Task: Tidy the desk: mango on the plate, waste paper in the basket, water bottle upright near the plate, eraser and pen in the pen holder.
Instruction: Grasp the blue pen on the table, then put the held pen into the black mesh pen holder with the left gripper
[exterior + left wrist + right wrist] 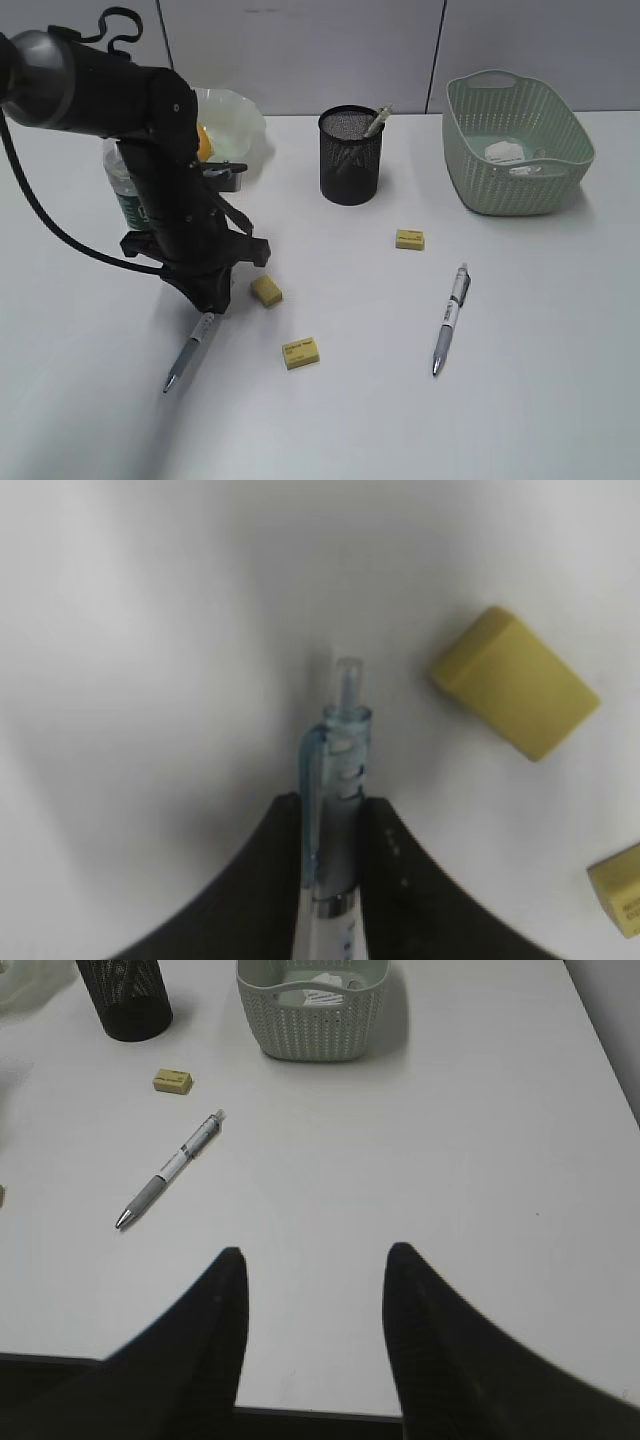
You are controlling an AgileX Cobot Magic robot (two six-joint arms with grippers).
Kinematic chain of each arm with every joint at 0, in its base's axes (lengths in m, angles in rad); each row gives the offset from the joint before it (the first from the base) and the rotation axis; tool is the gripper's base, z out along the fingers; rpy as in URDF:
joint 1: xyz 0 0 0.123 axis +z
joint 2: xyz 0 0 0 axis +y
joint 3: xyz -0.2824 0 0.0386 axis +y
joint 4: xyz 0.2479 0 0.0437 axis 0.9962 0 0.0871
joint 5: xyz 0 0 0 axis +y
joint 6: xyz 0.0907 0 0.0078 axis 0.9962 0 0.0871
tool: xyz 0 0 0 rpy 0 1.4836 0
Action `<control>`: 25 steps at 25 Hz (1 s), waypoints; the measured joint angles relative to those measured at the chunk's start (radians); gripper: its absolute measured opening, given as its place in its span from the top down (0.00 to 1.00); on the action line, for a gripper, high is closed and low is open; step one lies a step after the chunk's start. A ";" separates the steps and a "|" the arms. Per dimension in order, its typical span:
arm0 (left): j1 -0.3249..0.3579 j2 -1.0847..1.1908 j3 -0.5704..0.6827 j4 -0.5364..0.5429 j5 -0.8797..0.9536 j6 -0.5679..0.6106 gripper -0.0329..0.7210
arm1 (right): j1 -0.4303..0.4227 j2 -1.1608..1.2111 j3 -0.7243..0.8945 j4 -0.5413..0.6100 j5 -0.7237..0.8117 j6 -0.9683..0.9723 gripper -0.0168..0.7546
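Pen (pixel 335 810) near the desk's (pixel 540 400) left edge, pinched at its clip end by left end effector (pixel 207 300); right end effector (pixel 312 1290) open, empty. Off-centre grip: pen may pivot or slip when lifted.

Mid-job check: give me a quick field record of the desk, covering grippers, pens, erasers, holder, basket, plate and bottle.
left gripper: shut on pen, pen on the desk
right gripper: open, empty
second pen: loose on desk
erasers: three loose
pen holder: upright, one pen-like item inside
basket: waste paper inside
plate: mango on it, mostly hidden
water bottle: behind left arm, pose unclear
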 joint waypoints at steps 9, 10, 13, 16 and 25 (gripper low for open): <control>-0.017 -0.104 0.000 0.000 0.015 0.001 0.77 | 0.000 0.000 0.000 0.000 0.000 0.000 0.51; -0.018 -0.115 0.000 0.000 0.010 0.001 0.77 | 0.000 0.000 0.000 0.000 0.000 0.000 0.51; -0.024 -0.154 0.000 0.001 -0.016 0.001 0.77 | 0.000 0.000 0.000 0.000 0.000 0.000 0.51; -0.041 -0.205 0.027 0.003 -0.093 0.001 0.77 | 0.000 0.000 0.000 0.000 0.000 0.000 0.51; -0.048 -0.320 0.142 0.008 -0.463 0.001 0.77 | 0.000 0.000 0.000 0.000 0.000 0.000 0.51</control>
